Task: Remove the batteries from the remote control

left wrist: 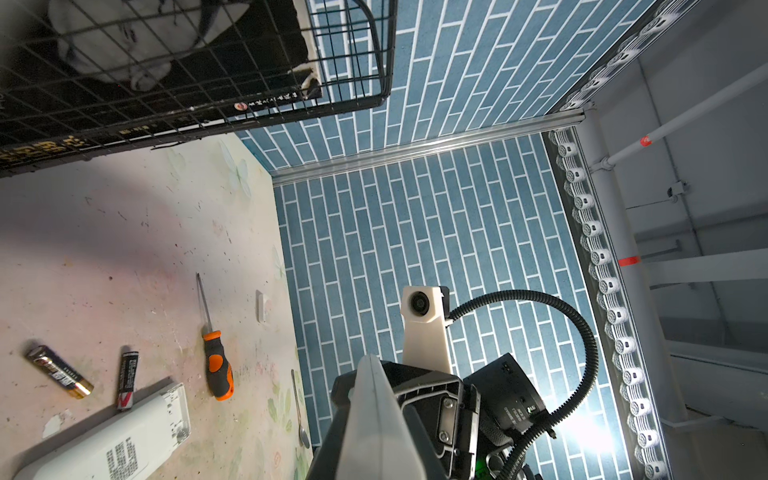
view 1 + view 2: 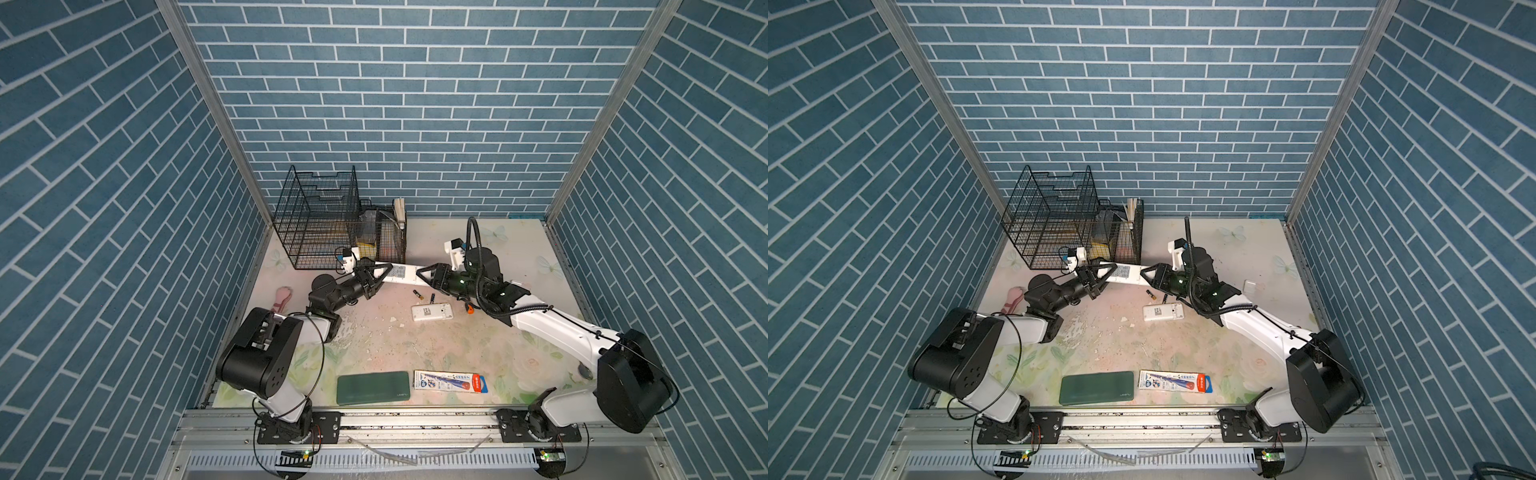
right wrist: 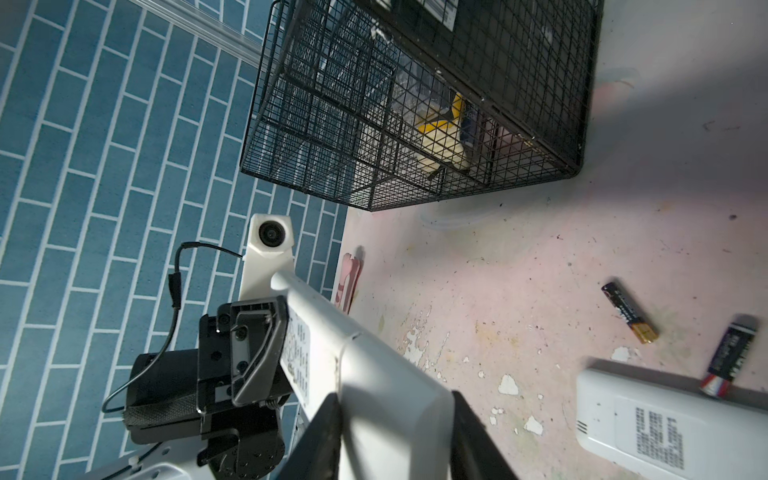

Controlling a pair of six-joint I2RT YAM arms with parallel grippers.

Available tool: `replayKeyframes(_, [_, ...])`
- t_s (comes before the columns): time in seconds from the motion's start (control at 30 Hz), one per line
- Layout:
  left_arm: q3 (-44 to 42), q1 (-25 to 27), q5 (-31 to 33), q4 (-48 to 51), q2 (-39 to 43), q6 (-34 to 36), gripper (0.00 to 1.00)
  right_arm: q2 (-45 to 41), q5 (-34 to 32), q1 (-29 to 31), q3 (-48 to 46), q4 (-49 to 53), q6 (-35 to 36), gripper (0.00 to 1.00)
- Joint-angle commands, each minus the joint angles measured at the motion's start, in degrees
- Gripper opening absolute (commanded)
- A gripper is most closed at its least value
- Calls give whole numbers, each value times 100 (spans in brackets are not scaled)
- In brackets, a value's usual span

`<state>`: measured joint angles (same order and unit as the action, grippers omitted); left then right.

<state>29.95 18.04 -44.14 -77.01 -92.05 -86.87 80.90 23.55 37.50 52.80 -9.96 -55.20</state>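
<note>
a: quick, grippers?

b: left gripper is clamped tight on one end of the remote control, pinching across its thin side. right gripper has the opposite end. its jaws are partly spread and its fingers look pressed on both long edges in the right wrist view. the remote hangs in the air between them, above the table.

a: batteries?

b: two are out. the gold-tipped battery and the red-tipped battery lie flat on the table, near each other but apart. both are beside a second remote lying label side up. the red-tipped one sits right at that remote's edge, contact unclear. can't tell if any cells are inside the held remote, the compartment isn't visible.

a: handling?

b: my guess is the cells are light, stiff, smooth and round. they'd roll, or squirt out of a sloppy pinch. take one across the middle of the barrel, jaws square to its length. the remote shell looks like light rigid plastic, probably slick, so end grips make sense.

a: clutter?

b: an orange-handled screwdriver lies off to the side of the cells, not touching them.
</note>
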Motion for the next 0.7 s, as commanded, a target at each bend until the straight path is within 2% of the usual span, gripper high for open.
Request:
replayKeyframes(0.0, [180,29,-62,-350,3,-64,0,-192,-52,-23,-155,125,83,43])
replayKeyframes(0.43, [229,31,-111,-355,-31,-91,0,-389,-44,-137,-261,314,117,38])
replayKeyframes(0.67, [213,26,-125,-355,-76,-78,0,-518,-44,-182,-296,363,132,44])
